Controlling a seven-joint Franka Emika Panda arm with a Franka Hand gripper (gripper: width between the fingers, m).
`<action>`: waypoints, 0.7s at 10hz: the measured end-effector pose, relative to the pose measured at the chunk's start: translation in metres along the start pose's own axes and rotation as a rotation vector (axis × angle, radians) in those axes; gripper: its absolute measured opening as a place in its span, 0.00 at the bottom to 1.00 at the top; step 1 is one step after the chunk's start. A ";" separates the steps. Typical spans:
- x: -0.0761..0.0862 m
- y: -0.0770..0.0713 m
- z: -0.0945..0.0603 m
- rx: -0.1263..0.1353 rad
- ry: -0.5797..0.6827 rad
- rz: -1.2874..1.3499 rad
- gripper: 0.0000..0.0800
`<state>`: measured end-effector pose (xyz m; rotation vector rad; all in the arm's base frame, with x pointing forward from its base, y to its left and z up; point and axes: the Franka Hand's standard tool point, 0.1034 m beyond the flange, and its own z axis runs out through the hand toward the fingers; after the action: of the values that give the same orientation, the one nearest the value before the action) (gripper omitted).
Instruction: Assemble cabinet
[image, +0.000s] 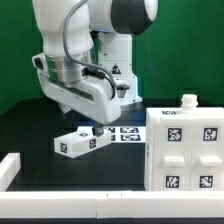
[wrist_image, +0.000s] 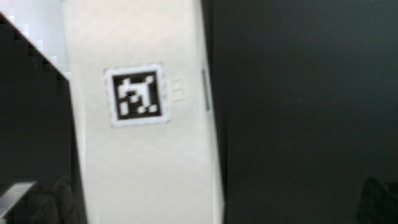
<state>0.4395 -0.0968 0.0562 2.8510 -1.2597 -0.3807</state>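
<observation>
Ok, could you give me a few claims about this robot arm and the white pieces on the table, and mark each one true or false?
1. The table is black. True.
2. The cabinet box stands at the exterior view's left. False: it stands at the exterior view's right.
3. A small block sits on top of that box. True.
4. The gripper holds the box high in the air. False: it is low, at a long white piece lying on the table.
5. The white part in the wrist view is blank. False: it carries one black-and-white tag.

Cabinet box (image: 185, 150): matt white plastic. Panel (wrist_image: 134, 160): smooth white plastic. Table (image: 30, 125): matt black.
</observation>
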 end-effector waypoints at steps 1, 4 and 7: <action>-0.006 0.009 0.008 -0.049 0.020 -0.037 1.00; -0.009 0.002 0.015 -0.098 0.069 -0.096 1.00; -0.008 0.003 0.019 -0.062 0.133 -0.088 1.00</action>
<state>0.4282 -0.0907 0.0402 2.8327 -1.0838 -0.2214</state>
